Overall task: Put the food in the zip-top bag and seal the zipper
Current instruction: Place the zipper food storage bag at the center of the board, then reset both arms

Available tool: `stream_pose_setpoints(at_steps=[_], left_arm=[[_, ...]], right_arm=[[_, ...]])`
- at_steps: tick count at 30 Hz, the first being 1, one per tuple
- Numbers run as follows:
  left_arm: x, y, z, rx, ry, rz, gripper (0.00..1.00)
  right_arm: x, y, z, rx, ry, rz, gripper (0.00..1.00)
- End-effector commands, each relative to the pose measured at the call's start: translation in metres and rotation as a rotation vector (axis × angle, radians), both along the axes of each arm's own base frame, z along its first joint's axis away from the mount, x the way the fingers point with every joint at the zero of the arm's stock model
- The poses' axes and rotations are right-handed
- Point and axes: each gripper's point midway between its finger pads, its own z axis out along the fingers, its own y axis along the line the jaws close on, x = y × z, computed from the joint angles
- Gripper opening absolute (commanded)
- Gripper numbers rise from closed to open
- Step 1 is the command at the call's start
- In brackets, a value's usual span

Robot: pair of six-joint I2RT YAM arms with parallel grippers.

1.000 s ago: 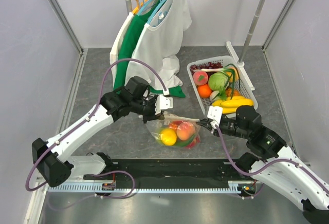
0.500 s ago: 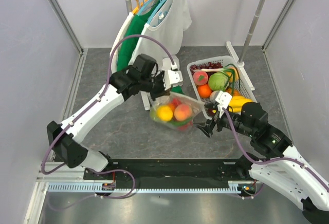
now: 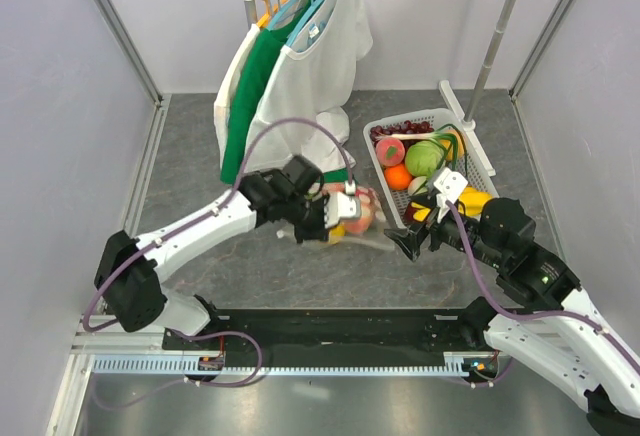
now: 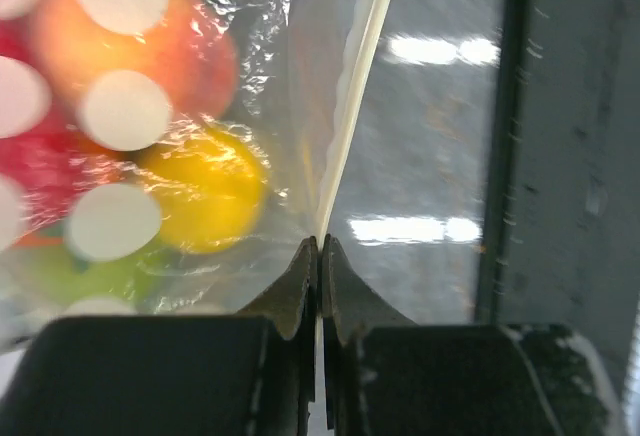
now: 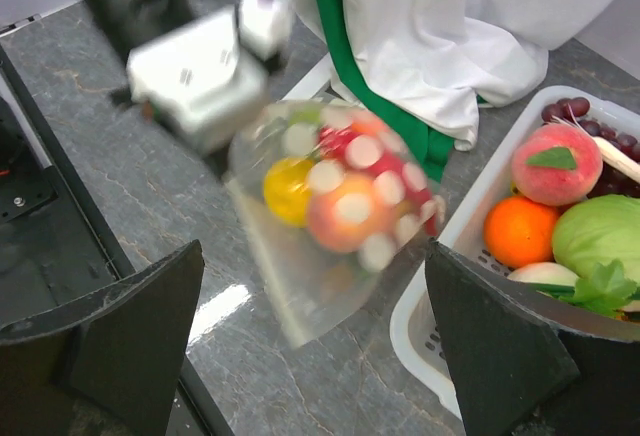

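The zip-top bag (image 3: 364, 222) hangs just above the table beside the basket, with the food inside it. In the left wrist view a peach (image 4: 150, 51), a yellow lemon (image 4: 205, 201) and red and green pieces show through its dotted film. My left gripper (image 3: 338, 218) is shut on the bag's mouth edge, its jaws pinching the pale zipper (image 4: 358, 86). To the right, my right gripper (image 3: 408, 244) stands wide open and apart from the bag (image 5: 335, 206). Nothing is between its fingers (image 5: 130, 326).
A white slotted basket (image 3: 394, 196) with more toy produce stands just right of the bag; a peach (image 5: 555, 161) and an orange (image 5: 520, 231) lie in it. White and green garments (image 3: 300, 76) hang on a rack at the back. Its slanted pole (image 3: 495, 41) stands behind the basket.
My right gripper let go of the bag, opened wide and drew back to the right. The left arm lowered the bag a little.
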Motion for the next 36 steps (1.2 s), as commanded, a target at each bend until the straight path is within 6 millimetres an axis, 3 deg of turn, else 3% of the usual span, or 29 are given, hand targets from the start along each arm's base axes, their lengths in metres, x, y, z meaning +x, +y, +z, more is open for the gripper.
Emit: stream_pose_setpoints(at_steps=[1,3,4,6,9,10,12,15,17,19,21,22,23,30,31,33,36], left_arm=[[-0.053,0.001,-0.025,-0.007,0.156,-0.036,0.02],[-0.058,0.001,-0.024,-0.017,0.193,-0.002,0.08],[-0.057,0.000,-0.021,-0.028,0.190,0.005,0.18],[-0.055,-0.002,-0.002,-0.070,0.153,0.004,0.29],[-0.051,-0.002,0.034,-0.144,0.137,0.013,0.60],[-0.051,-0.001,0.050,-0.186,0.152,0.014,0.79],[-0.047,0.005,0.074,-0.239,0.166,0.047,0.99],[-0.044,0.017,0.107,-0.320,0.152,0.088,1.00],[-0.031,0.034,0.129,-0.376,0.117,0.171,1.00],[-0.019,0.053,0.142,-0.405,0.095,0.280,1.00],[-0.023,0.070,0.154,-0.431,0.070,0.348,1.00],[-0.018,0.082,0.155,-0.433,0.055,0.404,1.00],[-0.025,0.091,0.155,-0.434,0.043,0.425,1.00],[-0.023,0.171,0.115,-0.306,-0.122,0.775,1.00],[-0.022,0.178,0.106,-0.283,-0.130,0.813,1.00],[-0.017,0.197,0.108,-0.253,-0.175,0.910,1.00],[-0.015,0.206,0.109,-0.232,-0.213,0.939,1.00]], right_arm=[[0.004,-0.012,0.005,0.012,-0.002,-0.071,0.98],[0.007,-0.014,0.000,0.003,0.009,-0.089,0.98],[0.008,-0.015,-0.003,0.000,0.016,-0.100,0.98],[0.011,-0.017,-0.016,-0.027,0.042,-0.115,0.98],[0.020,-0.028,-0.030,-0.060,0.066,-0.182,0.98],[0.023,-0.033,-0.028,-0.058,0.060,-0.208,0.98],[0.026,-0.037,-0.023,-0.052,0.050,-0.226,0.98],[0.033,-0.045,-0.015,-0.043,0.042,-0.262,0.98],[0.036,-0.049,-0.009,-0.039,0.037,-0.282,0.98],[0.040,-0.053,-0.007,-0.042,0.045,-0.304,0.98],[0.040,-0.055,-0.005,-0.041,0.054,-0.315,0.98],[0.042,-0.059,-0.005,-0.040,0.057,-0.332,0.98],[0.042,-0.062,-0.006,-0.045,0.059,-0.342,0.98],[0.043,-0.091,-0.023,-0.077,0.092,-0.460,0.98],[0.041,-0.093,-0.027,-0.086,0.102,-0.464,0.98],[0.038,-0.099,-0.025,-0.084,0.079,-0.482,0.98],[0.037,-0.103,-0.023,-0.081,0.059,-0.493,0.98]])
